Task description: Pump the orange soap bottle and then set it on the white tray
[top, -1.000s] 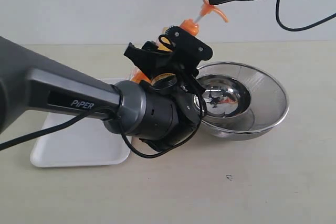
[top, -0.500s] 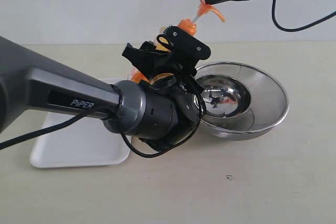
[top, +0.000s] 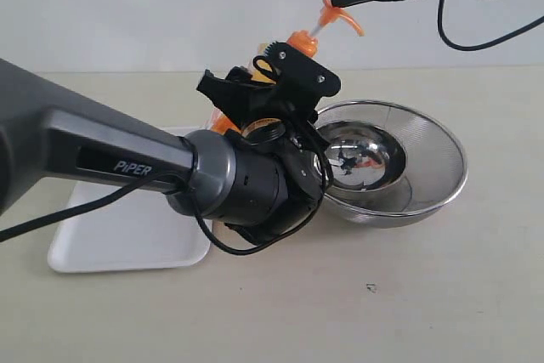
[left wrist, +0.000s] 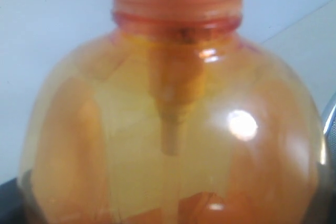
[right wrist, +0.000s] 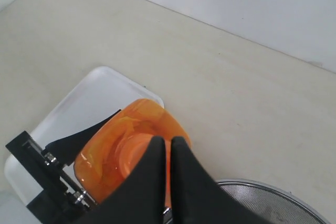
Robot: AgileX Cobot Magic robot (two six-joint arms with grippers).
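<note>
Surface [top: 442, 295]: one pale beige tabletop that carries everything, with a light wall behind it.
Arms: two. The left arm [top: 85, 155] is thick and grey and fills the exterior view's left side. The right arm comes in from the top right corner.
White tray [top: 127, 244]: one, flat on the surface at the left, partly hidden by the left arm.
Steel bowls: two, nested. A shiny inner bowl [top: 365, 155] sits inside a wider outer bowl [top: 433, 155], right of the tray.
Orange soap bottle [right wrist: 113, 150]: one, held tilted between tray and bowls. In the right wrist view it overlaps the tray's corner (its base is hidden, so contact with the tray cannot be judged).
Left end effector [top: 262, 82]: one, with its black fingers clamped on either side of the bottle's body.
Right end effector [right wrist: 169, 148]: one, with its fingers pressed together and their tips resting on the pump.
Pump head [top: 340, 16]: one, orange, on a white stem, with its spout pointing toward the right.
</note>
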